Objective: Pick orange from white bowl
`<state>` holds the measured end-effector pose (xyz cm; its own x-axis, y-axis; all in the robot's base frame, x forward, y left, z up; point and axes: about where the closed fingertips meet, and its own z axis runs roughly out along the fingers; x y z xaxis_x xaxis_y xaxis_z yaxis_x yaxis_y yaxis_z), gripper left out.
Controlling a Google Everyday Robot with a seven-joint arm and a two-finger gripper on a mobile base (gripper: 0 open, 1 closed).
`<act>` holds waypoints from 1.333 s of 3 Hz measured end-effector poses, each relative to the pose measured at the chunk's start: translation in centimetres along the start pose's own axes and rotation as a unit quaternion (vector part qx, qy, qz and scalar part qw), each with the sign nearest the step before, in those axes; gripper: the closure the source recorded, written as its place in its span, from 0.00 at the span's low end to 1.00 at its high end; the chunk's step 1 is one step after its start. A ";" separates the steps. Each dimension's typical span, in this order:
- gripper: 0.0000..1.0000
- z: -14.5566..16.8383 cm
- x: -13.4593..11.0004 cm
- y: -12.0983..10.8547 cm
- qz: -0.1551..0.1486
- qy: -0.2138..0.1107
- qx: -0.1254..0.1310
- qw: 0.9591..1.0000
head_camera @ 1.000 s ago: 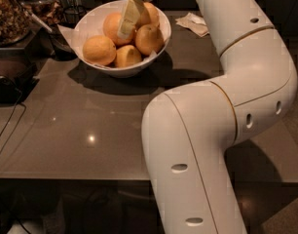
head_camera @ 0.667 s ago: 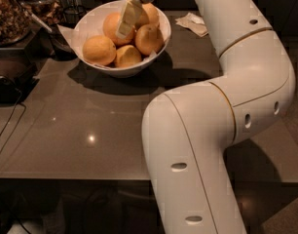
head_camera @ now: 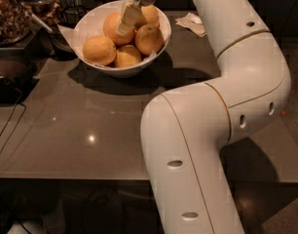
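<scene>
**Foreground.** Nearest to you, in front of the white bowl (head_camera: 121, 72) and to its right, the arm's (head_camera: 197, 145) bulky white elbow filled much of the right half of the view. From there the arm ran up the right side and bent back over the bowl's far rim.

**Work surface.** The table (head_camera: 81, 140), a glossy grey-brown slab, carried the bowl on its far left part. Left of the bowl and nearer to you, a thin black cable (head_camera: 8, 128) trailed across the table's edge.

**Task items.** The white bowl stood upright on the table and cast a dark shadow on its near side. You could count five oranges (head_camera: 99, 49) in it:
- two lay along the near wall;
- one lay at the right;
- one lay at the far rim;
- a middle orange (head_camera: 111, 28) rode high in the pile.

All five lay inside the bowl, and none was lifted clear of it.

**End effector.** The gripper (head_camera: 122, 29) hung over the bowl's opening, pointing down and slightly left. Its pale tip overlapped the right face of the middle orange. You could not confirm contact. You also could not tell whether the claw was spread, pressed together or pinching the fruit.

**Background.** Right of the bowl and just beyond it, a crumpled pale napkin (head_camera: 194, 23) lay on the table, apart from the bowl. Left of the bowl and behind it stood a clear jar (head_camera: 7, 13) of brown, nut-like pieces.
</scene>
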<state>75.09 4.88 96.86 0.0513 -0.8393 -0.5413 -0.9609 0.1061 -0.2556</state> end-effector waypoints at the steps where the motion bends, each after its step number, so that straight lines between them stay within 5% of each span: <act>1: 0.44 0.9 0.4 0.6 0.000 0.014 -0.017 1.000; 2: 0.35 1.6 0.5 1.2 -0.010 0.030 -0.032 0.999; 4: 0.44 3.2 0.5 1.8 -0.034 0.053 -0.051 0.997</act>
<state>74.25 6.37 93.56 0.0933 -0.8949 -0.4365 -0.9790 -0.0026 -0.2039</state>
